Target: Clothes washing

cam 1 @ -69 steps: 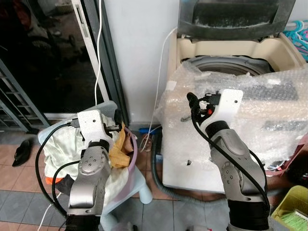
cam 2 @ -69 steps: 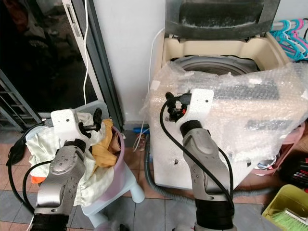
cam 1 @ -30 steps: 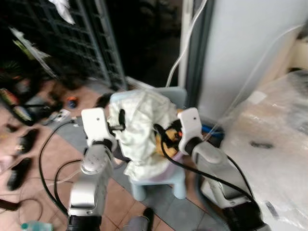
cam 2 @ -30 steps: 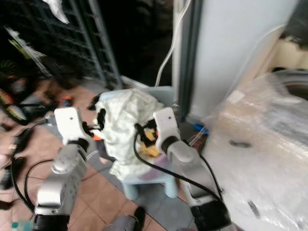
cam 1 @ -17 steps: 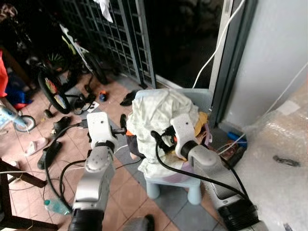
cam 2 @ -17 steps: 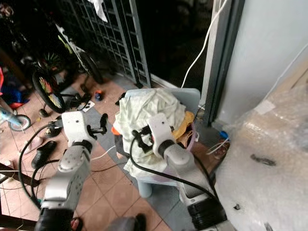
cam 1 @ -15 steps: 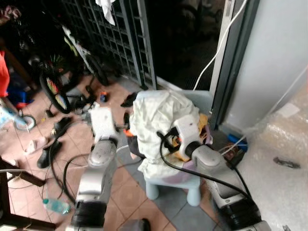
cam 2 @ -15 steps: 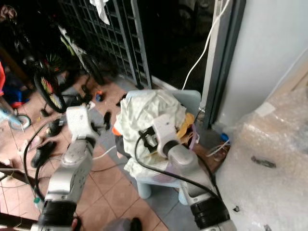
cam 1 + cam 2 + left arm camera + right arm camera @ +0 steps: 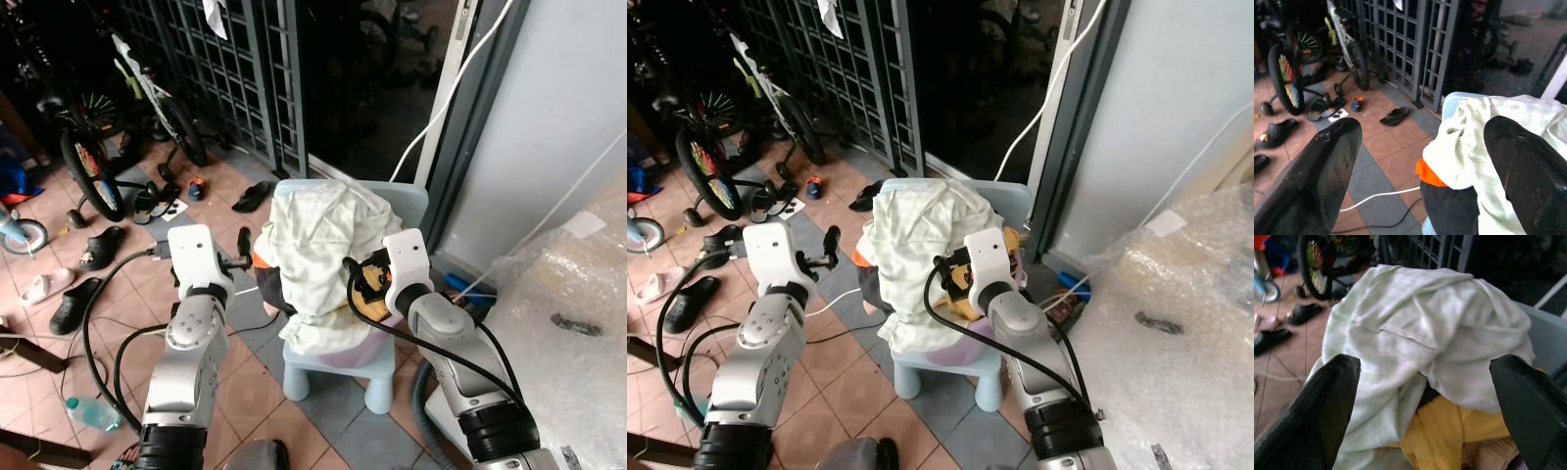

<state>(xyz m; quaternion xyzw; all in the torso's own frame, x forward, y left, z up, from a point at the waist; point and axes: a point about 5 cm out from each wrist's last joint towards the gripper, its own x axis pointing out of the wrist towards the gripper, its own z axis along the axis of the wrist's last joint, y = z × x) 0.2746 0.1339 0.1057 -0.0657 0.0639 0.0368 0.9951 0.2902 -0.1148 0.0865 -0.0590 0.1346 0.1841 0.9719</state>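
A heap of laundry sits on a small pale blue plastic chair point(image 9: 338, 367) that stands on the tiled floor point(image 9: 118, 313) beside a dark doorway. On top lies a pale green cloth point(image 9: 318, 245), draped over the chair's back and down its front. Under it a yellow garment point(image 9: 1442, 433) shows on the robot's right side of the pile, and an orange piece point(image 9: 1430, 174) and a dark garment point(image 9: 1447, 210) show on its left side.

The left claw point(image 9: 1425, 166) hovers just beside the left side of the pile, its 2 fingers point(image 9: 1312, 176) spread wide apart with nothing between them; the green cloth lies just ahead of it. The right claw point(image 9: 1425, 416) is close over the right side of the pile, above the yellow garment, its 2 fingers point(image 9: 1322, 406) also wide apart and holding nothing.

To the robot's right stands a machine wrapped in bubble wrap point(image 9: 568, 304), with a grey hose point(image 9: 423, 387) at its foot. A white cable point(image 9: 460, 83) runs down the door frame. To the left, bicycles point(image 9: 83, 147) lean by a metal grille point(image 9: 225, 69), sandals point(image 9: 83, 259) lie scattered on the tiles, and a plastic bottle point(image 9: 93, 413) lies near the robot's feet.
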